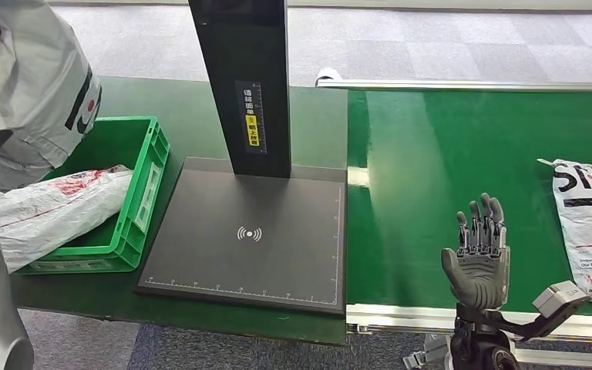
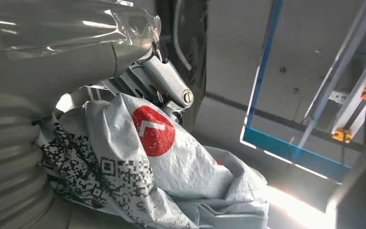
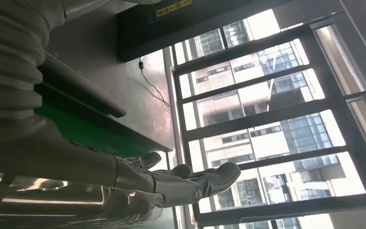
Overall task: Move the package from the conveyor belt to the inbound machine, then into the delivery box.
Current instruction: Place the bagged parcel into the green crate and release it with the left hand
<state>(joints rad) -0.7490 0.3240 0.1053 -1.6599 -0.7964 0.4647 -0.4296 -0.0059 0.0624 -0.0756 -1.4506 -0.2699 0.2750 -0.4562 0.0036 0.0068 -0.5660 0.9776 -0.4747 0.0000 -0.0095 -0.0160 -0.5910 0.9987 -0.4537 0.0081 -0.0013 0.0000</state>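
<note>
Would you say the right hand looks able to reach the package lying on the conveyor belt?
Probably yes: the right hand is open above the conveyor belt, and the package lies just beside it with bare belt between.

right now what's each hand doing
left hand: holding a grey package above the green box.
right hand: open, holding nothing, fingers apart.

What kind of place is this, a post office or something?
Probably a parcel-sorting setup, perhaps a demo in an office building. A green conveyor belt carries a package, beside a black scanning machine and a green crate holding another parcel.

Black post (image 1: 240,85) behind bare scanner plate (image 1: 247,231)
</note>
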